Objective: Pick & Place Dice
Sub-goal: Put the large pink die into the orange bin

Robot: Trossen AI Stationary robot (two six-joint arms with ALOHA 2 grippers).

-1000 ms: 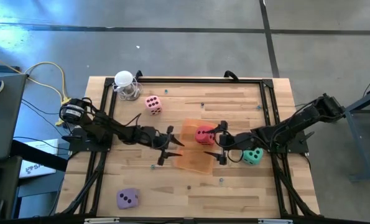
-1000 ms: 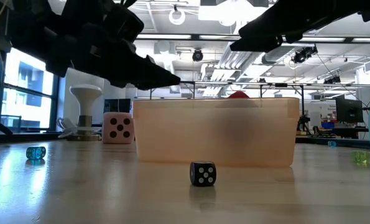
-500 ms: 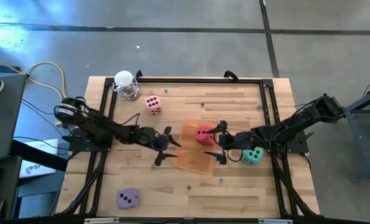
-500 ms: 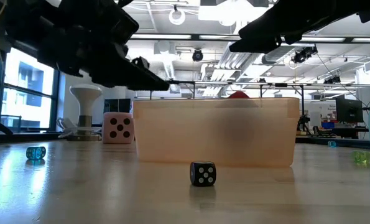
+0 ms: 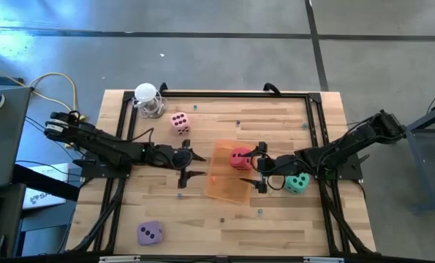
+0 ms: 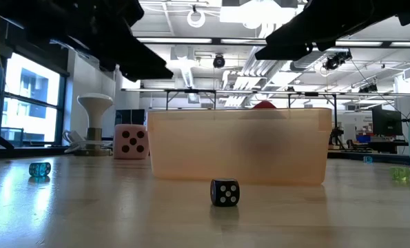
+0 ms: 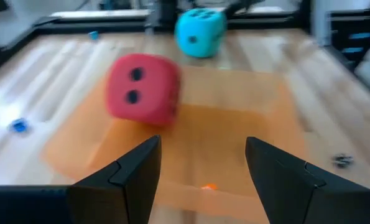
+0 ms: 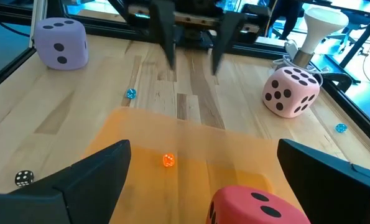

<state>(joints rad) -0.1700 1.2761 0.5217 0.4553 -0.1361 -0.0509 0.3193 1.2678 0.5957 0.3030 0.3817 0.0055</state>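
The red die (image 5: 240, 158) sits on the floor of the orange tray (image 5: 227, 184) at mid-table; the left wrist view shows the red die (image 7: 142, 89) with the teal die (image 7: 200, 32) behind it. My left gripper (image 5: 194, 164) hangs open just left of the tray. My right gripper (image 5: 260, 168) is open at the tray's right edge, its fingers standing apart on either side of the red die (image 8: 259, 205). The teal die (image 5: 298, 183) rests on the table under the right arm. The pink die (image 5: 179, 123) and the purple die (image 5: 150, 233) rest on the table.
A white mushroom-shaped stand (image 5: 148, 98) is at the far left corner. Tiny dice lie about: a black one (image 6: 224, 192) before the tray, a blue one (image 6: 40, 168), an orange one (image 8: 168, 160) inside the tray. A black frame (image 5: 235, 94) borders the table.
My left gripper has drawn back from the tray toward the table's left edge, staying open, and its arm has stretched out farther to the left. The right arm and the red die have kept still.
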